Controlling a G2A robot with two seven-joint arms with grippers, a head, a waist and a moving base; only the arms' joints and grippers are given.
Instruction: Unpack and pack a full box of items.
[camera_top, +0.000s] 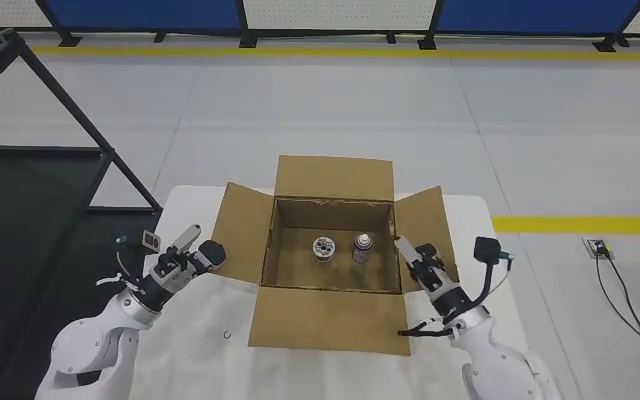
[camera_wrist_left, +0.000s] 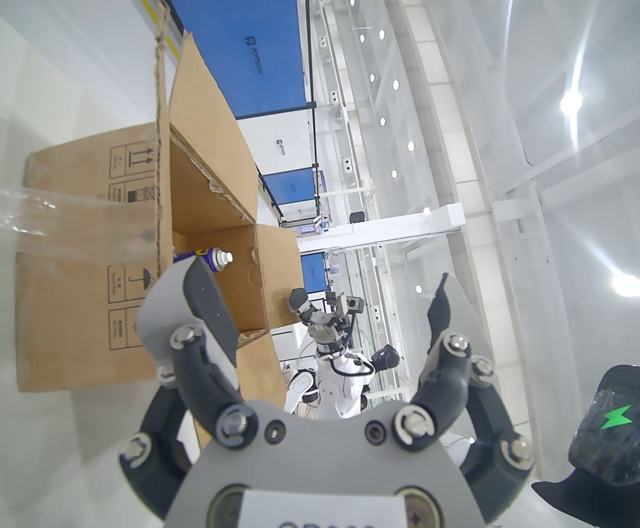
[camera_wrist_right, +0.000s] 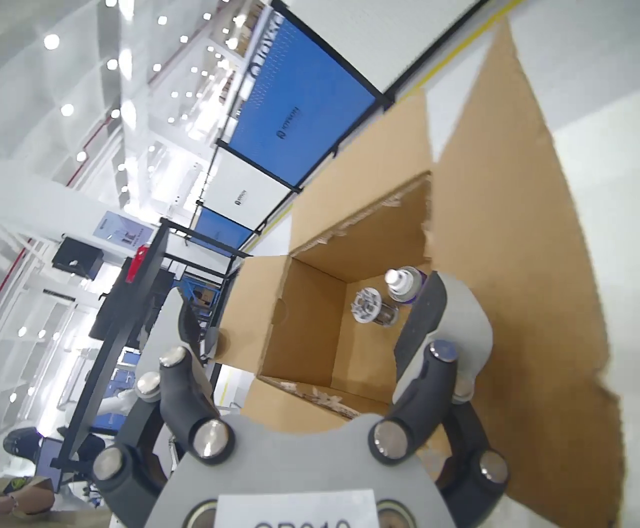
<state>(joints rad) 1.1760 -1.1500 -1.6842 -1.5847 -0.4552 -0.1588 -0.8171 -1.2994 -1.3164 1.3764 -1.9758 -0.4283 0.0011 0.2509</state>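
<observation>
While both arms are outside the open cardboard box (camera_top: 335, 212), which stands at the centre of the top view on a white table (camera_top: 210, 340) with its four flaps folded outward, I judge the step in hand to be unpacking. Two items stand on the box floor: a spray can (camera_top: 363, 246), upright and right of centre, and a short round metal-topped item (camera_top: 323, 246) just beside it to the left, not touching it. To do this well, I would send in one arm at a time. It should rise over the flap and come down from straight above. The fingers should straddle the can's body below its cap, staying off the neighbouring item and the box wall, and the lift should be vertical until the can clears the rim. The right gripper (camera_top: 410, 250) is moving over the right-hand flap, nearest the can. Its fingers are spread wide, with nothing between them. The left gripper (camera_top: 205, 252) sits at the left of the frame, near the outer edge of the left flap. It is equally wide open and empty, and appears to touch nothing.
</observation>
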